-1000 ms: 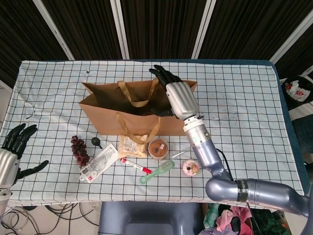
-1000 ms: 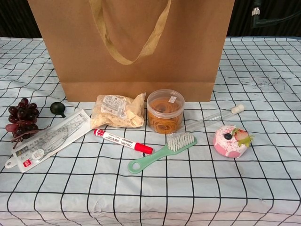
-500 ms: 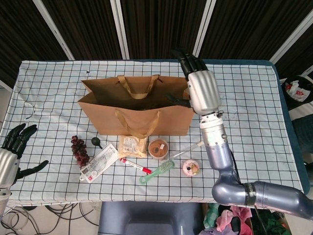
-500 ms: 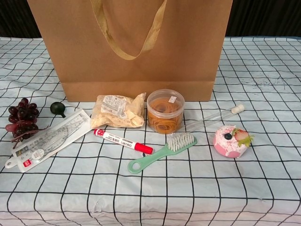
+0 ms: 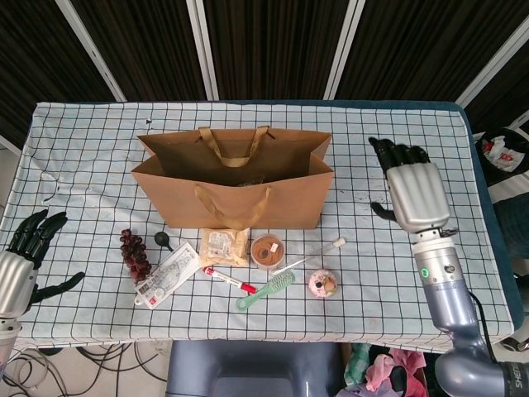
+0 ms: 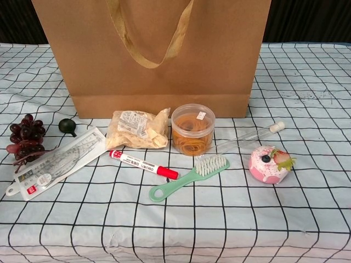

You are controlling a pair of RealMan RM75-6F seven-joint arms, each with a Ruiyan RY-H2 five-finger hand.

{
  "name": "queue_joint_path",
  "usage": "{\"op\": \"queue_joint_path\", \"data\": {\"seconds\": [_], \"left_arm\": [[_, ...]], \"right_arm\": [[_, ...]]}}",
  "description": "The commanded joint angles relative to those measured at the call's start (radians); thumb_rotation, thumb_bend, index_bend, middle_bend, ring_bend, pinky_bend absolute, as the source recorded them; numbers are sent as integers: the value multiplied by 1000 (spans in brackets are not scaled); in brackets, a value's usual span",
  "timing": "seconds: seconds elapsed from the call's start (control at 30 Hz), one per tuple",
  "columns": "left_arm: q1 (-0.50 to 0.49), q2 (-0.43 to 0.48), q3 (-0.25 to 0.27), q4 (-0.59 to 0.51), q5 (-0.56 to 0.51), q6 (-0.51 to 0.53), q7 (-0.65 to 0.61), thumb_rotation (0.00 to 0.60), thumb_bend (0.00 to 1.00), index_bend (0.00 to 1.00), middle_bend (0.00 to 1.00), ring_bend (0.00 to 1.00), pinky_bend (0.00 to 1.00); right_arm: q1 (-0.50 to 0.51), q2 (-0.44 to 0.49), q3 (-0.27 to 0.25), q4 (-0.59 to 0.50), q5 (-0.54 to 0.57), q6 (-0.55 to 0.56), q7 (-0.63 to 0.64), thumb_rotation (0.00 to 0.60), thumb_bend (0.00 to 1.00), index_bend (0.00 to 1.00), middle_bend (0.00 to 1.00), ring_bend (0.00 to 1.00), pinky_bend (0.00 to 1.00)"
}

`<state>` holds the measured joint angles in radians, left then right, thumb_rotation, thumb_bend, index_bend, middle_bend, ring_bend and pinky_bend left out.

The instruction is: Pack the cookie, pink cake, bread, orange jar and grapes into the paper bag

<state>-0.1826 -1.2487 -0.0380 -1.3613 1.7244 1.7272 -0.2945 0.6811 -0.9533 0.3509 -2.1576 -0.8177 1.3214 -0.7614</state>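
Paper bag [image 5: 235, 194] upright at frame centre, long axis left-right, mouth up. Below it: bread [image 6: 138, 129] packet lying crosswise, orange jar [image 6: 192, 129] upright, pink cake [image 6: 267, 163] lower right, grapes [image 6: 22, 134] far left. Right hand [image 5: 416, 195] and left hand [image 5: 18, 266]: fingers spread, empty.

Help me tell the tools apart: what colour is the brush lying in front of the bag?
The brush is mint green with white bristles, clearest in the chest view.
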Motion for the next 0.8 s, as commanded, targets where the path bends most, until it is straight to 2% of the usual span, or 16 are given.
{"op": "queue_joint_path", "data": {"seconds": [0.03, 0.13, 0.23, 0.37, 0.6, 0.7, 0.8], "left_arm": [[-1, 2, -2, 1, -5, -4, -5, 600, 117, 96, 94, 0, 80], [-1, 6, -5, 3, -12, -7, -9, 600, 117, 96, 94, 0, 80], [-1, 9, -6, 2, -14, -8, -15, 600, 117, 96, 93, 0, 80], [1, 11, -8, -3, -15, -2, -20, 600, 117, 96, 94, 0, 80], [1, 12, -9, -7, -26, -13, -21, 600, 117, 93, 91, 0, 80], [1, 13, -9, -11, -26, -15, -19, 600, 117, 92, 88, 0, 80], [3, 14, -10, -14, -27, -11, -19, 600, 117, 91, 85, 0, 80]], "right_arm": [[-27, 47, -105, -74, 82, -57, -95, 600, 92, 99, 155, 198, 209], [-9, 74, -142, -113, 159, -120, -129, 600, 93, 99, 155, 199, 209], [23, 89, -157, -117, 246, -213, -119, 600, 96, 99, 152, 199, 209], [58, 84, -183, -94, 285, -317, -108, 600, 98, 100, 151, 199, 209], [82, 45, -222, -80, 274, -495, -14, 600, 98, 101, 145, 193, 209], [77, 9, -229, -56, 218, -506, 10, 600, 98, 101, 137, 188, 209], [55, -49, -248, -25, 131, -469, 12, 600, 98, 101, 134, 187, 209]]}}
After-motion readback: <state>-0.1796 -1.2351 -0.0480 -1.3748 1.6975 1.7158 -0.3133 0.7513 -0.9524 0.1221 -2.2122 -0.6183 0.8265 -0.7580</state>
